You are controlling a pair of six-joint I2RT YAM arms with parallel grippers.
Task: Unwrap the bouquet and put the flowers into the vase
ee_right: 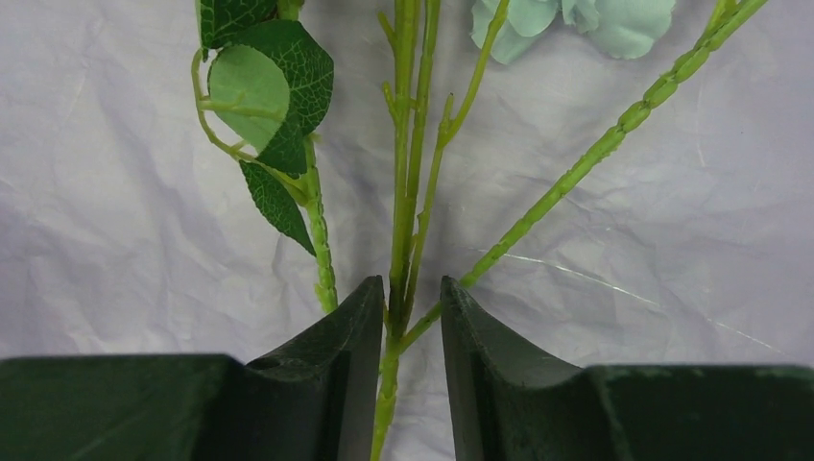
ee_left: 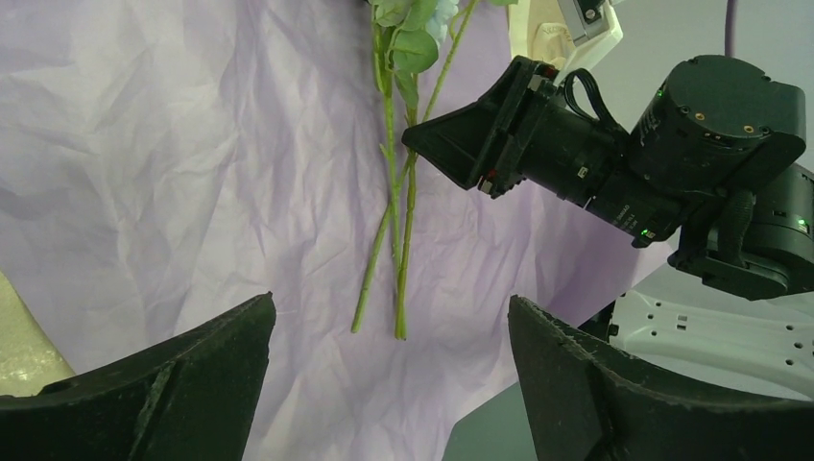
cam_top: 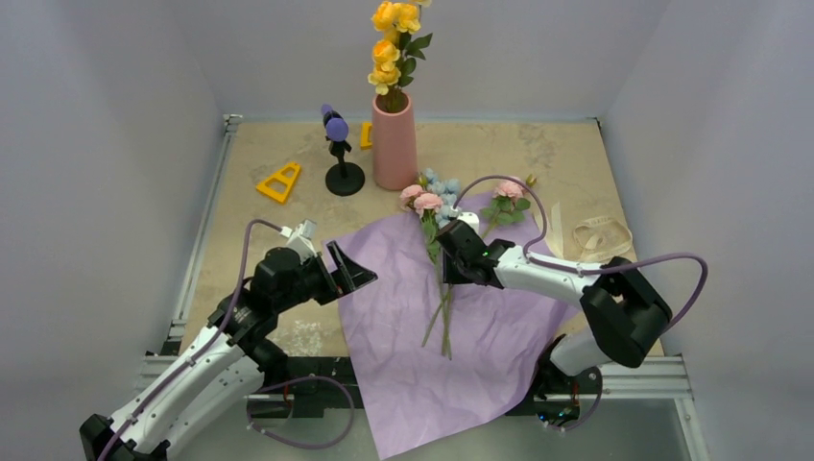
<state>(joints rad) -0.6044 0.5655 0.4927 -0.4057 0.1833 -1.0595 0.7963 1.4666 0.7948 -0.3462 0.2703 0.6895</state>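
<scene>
Right gripper (ee_right: 413, 307) straddling the green flower stems (ee_right: 405, 173), fingers narrowed, possibly pinching; cannot tell. Left gripper (cam_top: 353, 272) hovering over the lilac paper wrap (cam_top: 403, 384), fingers spread wide. Pink and blue flowers (cam_top: 427, 202) lying on the wrap; yellow roses (cam_top: 389, 48) standing in the pink vase (cam_top: 395, 149).

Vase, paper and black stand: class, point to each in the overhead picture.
vase (cam_top: 395, 144), top view, middle of its body.
paper (cam_top: 499, 336), top view, bare lilac sheet.
black stand (cam_top: 345, 179), top view, round base.

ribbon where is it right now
Top view: the ribbon lies on the table at right, just beyond the right arm and off the lilac paper.
</scene>
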